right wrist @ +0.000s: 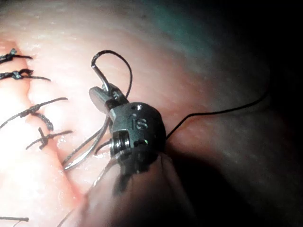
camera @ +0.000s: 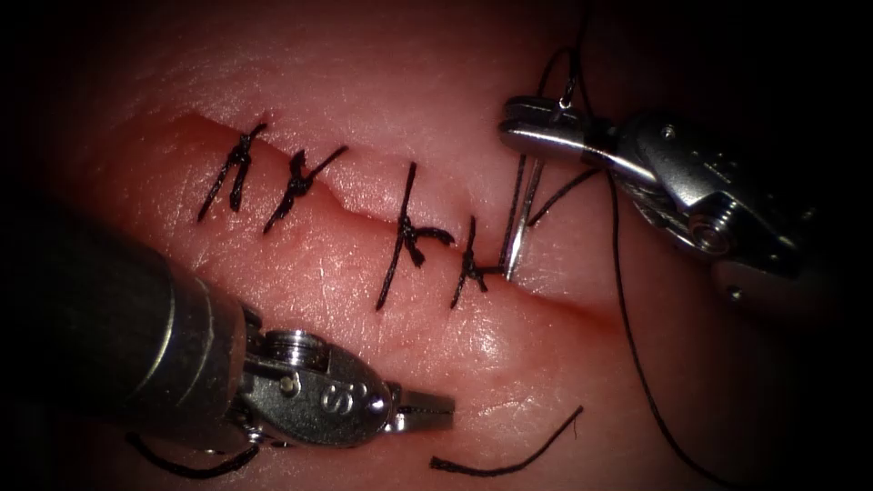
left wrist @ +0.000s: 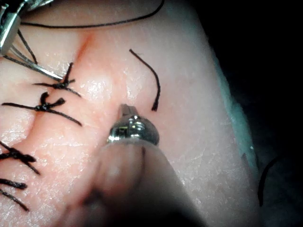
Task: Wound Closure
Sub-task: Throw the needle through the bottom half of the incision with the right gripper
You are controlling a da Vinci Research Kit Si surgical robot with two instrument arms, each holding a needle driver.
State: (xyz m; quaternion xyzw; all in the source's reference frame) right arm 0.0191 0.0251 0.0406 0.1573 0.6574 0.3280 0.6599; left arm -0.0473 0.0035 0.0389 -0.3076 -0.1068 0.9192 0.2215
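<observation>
The tissue [camera: 382, 82] has a cut running from upper left to lower right, closed by several black knotted stitches [camera: 406, 235]. My right tool [camera: 509, 123] is shut on the curved needle [camera: 516, 227] near its tail. The needle points down, and its tip meets the tissue at the cut just right of the last stitch [camera: 470, 264]. How deep the tip sits I cannot tell. In the right wrist view the needle [right wrist: 83, 149] hangs from the right tool [right wrist: 97, 97]. Black thread [camera: 627, 309] trails from the tail down the right side. My left tool [camera: 441, 407] rests shut and holds nothing, below the cut.
The cut still gapes [camera: 573, 305] right of the needle. A cut end of thread [camera: 509, 465] lies on the tissue beside the left tool, as also seen in the left wrist view [left wrist: 150, 78]. Another loose piece [camera: 191, 468] lies under the left tool's shaft.
</observation>
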